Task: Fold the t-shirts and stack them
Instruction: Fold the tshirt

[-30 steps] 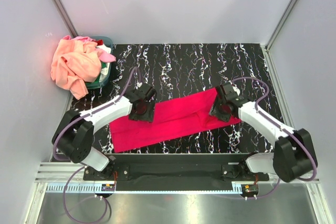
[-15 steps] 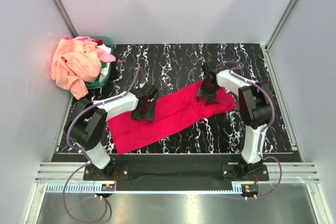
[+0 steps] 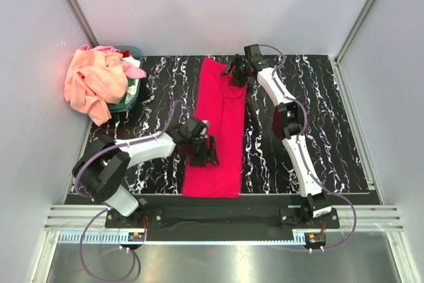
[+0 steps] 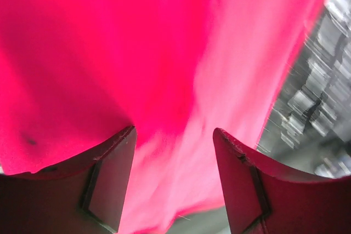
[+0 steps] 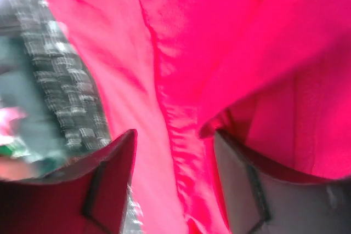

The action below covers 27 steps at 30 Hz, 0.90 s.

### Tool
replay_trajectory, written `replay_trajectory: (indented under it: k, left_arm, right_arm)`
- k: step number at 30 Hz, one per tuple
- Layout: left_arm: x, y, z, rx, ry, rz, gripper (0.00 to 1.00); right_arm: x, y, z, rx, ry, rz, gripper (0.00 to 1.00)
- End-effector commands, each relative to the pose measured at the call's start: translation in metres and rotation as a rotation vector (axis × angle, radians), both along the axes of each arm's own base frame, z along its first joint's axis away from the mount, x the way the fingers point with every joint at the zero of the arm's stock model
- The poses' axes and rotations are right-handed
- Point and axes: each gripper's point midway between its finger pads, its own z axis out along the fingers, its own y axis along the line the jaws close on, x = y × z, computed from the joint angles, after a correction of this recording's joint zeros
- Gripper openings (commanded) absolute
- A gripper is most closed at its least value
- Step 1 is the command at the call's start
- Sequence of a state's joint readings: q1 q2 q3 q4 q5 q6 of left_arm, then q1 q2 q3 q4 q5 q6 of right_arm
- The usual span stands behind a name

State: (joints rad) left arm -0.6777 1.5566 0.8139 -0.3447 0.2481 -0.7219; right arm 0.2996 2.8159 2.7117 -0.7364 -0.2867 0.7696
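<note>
Crimson-red cloth t-shirt (image 3: 215, 130): bright crimson-red, plain, with no print; it looks paler pink where light catches it in the wrist views.
Flat stone-look table top (image 3: 318, 97): black with white marbled veins.
Crumpled peach-orange cloth shirt (image 3: 93, 84): plain peach-orange.
Small pink cloth piece (image 3: 135, 72): pink.
White cloth scrap (image 3: 131, 61): white.
Small teal plastic basket (image 3: 127, 104): teal.
2 jointed robot arms (image 3: 149, 145): white links, black joints.
Thin round cables (image 3: 86, 157): purple.
Smooth flat walls (image 3: 218, 4): pale grey.
</note>
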Motion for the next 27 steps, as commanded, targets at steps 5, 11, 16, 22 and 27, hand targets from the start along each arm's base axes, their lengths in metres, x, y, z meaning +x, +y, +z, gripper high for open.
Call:
replay_trajectory:
  k: [5, 11, 16, 22, 27]
  left_arm:
    - [-0.064, -0.084, 0.069, -0.248, 0.096, -0.139, 0.66]
    - [-0.064, -0.040, 0.079, -0.057, -0.015, -0.083, 0.67]
    - [-0.056, -0.005, 0.095, 0.027, -0.145, -0.020, 0.68]
    - [-0.054, 0.034, 0.093, 0.145, -0.221, 0.020, 0.68]
    - [-0.058, 0.041, 0.077, 0.121, -0.237, 0.046, 0.68]
  right_arm:
    - [0.037, 0.046, 0.031, 0.370, -0.238, 0.153, 0.85]
    - [0.039, 0.012, 0.107, 0.330, -0.366, 0.159, 0.90]
    - [0.016, 0.000, 0.169, 0.328, -0.385, 0.219, 1.00]
    - [-0.046, -0.038, 0.215, 0.132, -0.408, 0.181, 1.00]
    - [-0.160, -0.097, 0.172, -0.101, -0.179, 0.075, 1.00]
